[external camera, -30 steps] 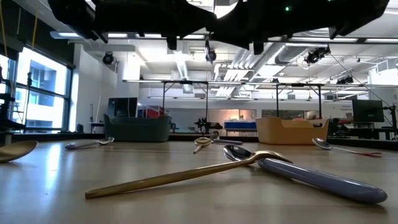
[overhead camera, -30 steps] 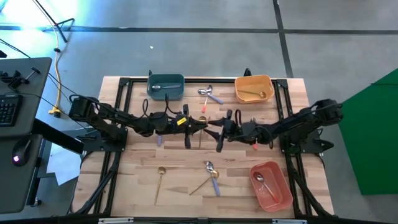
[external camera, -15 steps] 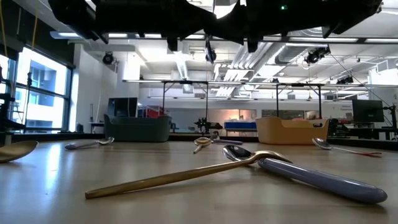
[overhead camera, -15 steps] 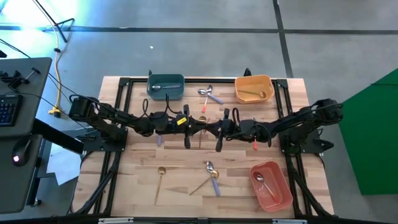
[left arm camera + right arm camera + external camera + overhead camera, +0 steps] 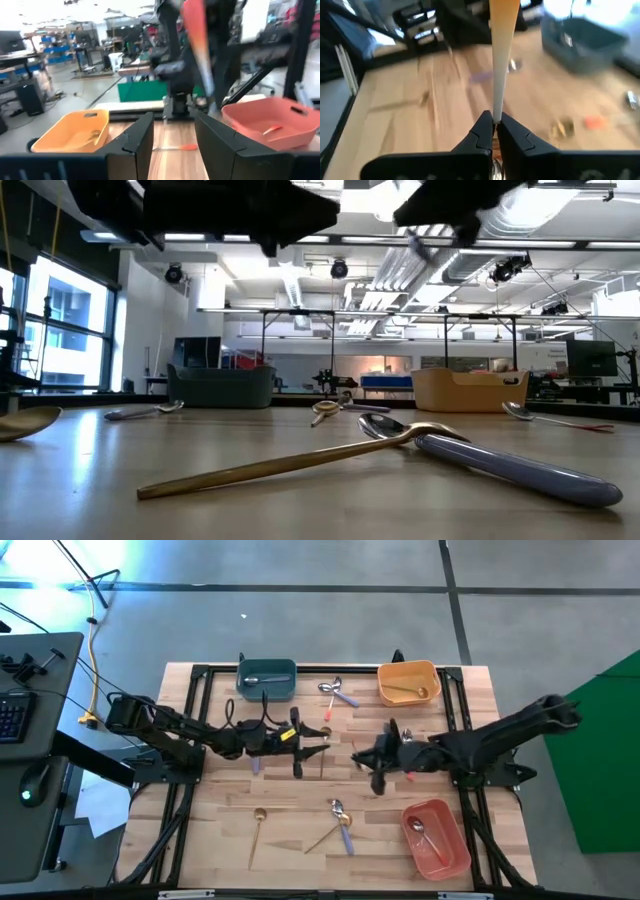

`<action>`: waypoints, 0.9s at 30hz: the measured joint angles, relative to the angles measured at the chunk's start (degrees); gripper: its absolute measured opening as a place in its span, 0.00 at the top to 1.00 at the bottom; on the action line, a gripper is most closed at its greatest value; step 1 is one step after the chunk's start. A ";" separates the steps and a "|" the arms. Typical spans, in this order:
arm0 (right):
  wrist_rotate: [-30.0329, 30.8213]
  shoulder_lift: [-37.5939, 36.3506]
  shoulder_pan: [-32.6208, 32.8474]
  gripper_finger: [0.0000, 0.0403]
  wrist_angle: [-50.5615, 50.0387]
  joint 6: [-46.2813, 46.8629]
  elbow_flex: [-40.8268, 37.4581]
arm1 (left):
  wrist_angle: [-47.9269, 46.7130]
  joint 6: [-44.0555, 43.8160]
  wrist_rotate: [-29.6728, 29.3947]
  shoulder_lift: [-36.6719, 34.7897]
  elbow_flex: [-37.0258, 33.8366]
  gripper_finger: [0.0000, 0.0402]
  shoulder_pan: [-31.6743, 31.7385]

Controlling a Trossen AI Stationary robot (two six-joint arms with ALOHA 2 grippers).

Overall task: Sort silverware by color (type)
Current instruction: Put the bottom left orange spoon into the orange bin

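One utensil (image 5: 502, 60), pink-handled, is pinched in the right gripper (image 5: 493, 131) above mid-table (image 5: 290, 800); the left gripper (image 5: 172, 137) stands released alongside. Handover looks complete; next, probably carrying it over the red-pink bin (image 5: 447, 852).

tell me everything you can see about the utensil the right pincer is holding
The utensil is slim, with a long handle that looks orange to pale cream under motion blur; the left wrist view shows it reddish-orange. Its handle is pinched between the shut fingers of the right pincer and sticks straight out from them. It is held in the air above the wooden table, touching nothing else. Its silvery metal head end can be seen just past the fingers.
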 joint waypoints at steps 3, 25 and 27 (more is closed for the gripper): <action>0.93 -0.02 3.86 1.00 -17.98 10.75 7.51 | 0.01 -0.03 -1.49 -0.59 -1.73 0.67 0.00; -13.11 11.52 27.54 1.00 -53.77 75.16 22.16 | 0.46 2.03 -2.57 -0.65 -2.59 0.68 0.15; -15.93 12.27 29.03 1.00 -52.24 77.13 22.16 | 0.38 2.01 -2.57 -0.67 -2.59 0.68 0.15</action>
